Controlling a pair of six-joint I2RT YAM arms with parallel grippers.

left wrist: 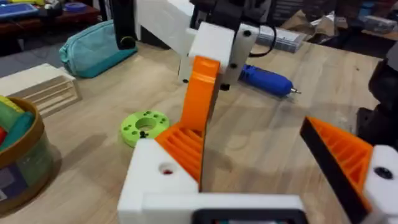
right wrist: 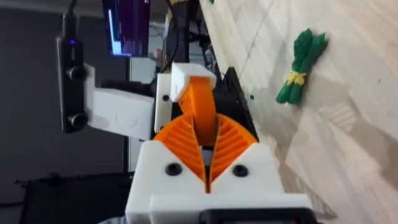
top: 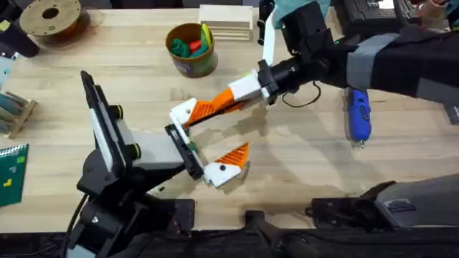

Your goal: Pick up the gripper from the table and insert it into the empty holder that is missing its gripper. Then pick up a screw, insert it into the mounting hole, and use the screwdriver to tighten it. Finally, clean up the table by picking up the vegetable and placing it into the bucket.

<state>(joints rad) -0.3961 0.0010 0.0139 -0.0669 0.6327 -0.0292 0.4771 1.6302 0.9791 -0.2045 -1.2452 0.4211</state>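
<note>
My right gripper (top: pixel 228 99) reaches in from the right and is shut on the small orange gripper (top: pixel 204 109). That gripper's far end meets the white holder (top: pixel 183 112), one finger base of my left gripper (top: pixel 215 132). In the left wrist view the gripper's ribbed face (left wrist: pixel 180 144) lies against the holder (left wrist: pixel 155 180), and the twin finger (left wrist: pixel 342 152) with its orange tip stands far off, so the left jaws are open. The blue screwdriver (top: pixel 358 115) lies at the right. The green vegetable (right wrist: pixel 301 62) lies on the wood. The yellow-rimmed bucket (top: pixel 192 50) holds red and green toys.
A flat green disc (left wrist: pixel 144 126) lies beside the joined grippers. A stack of pale wooden blocks (top: pixel 226 21) stands behind the bucket, and a spool (top: pixel 50 18) sits at the far left. A teal pouch (left wrist: pixel 93 46) lies farther back.
</note>
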